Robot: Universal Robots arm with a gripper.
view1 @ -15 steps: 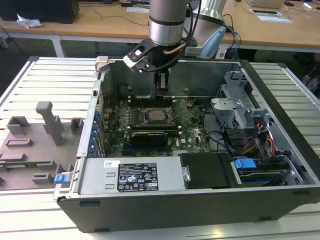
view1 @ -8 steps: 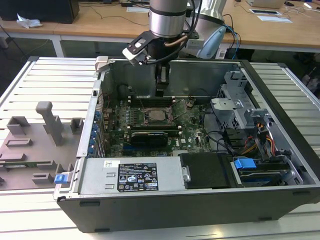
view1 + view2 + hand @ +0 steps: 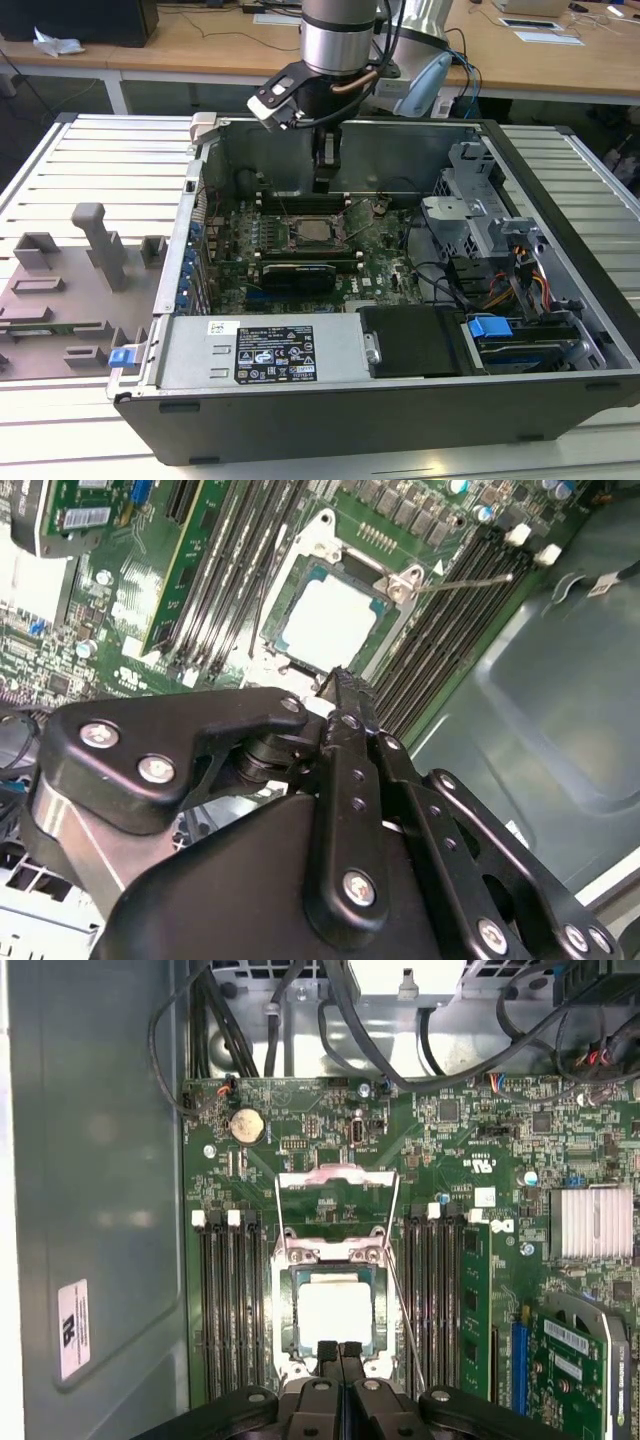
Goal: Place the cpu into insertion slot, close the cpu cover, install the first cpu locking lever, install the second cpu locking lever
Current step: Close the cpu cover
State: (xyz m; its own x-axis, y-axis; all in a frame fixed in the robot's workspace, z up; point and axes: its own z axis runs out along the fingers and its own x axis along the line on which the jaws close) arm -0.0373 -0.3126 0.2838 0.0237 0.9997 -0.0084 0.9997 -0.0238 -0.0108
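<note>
Gripper (image 3: 339, 1348): the jaws were pressed together with nothing between them, judged to form a single narrow pushing tip, and were poised at the edge of the insertion slot (image 3: 283, 1305). The cpu (image 3: 335, 1310) lay seated inside it. The cpu cover (image 3: 337, 1176) stood hinged open, leaving the socket exposed. A locking lever (image 3: 470, 581) was unlatched.

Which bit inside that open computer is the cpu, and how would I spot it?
Inside the open black computer case lies a green circuit board. Between its long black memory slots sits a silver-rimmed insertion slot; the cpu is the flat pale metal square in it, smooth where its neighbours are dark and ridged.
</note>
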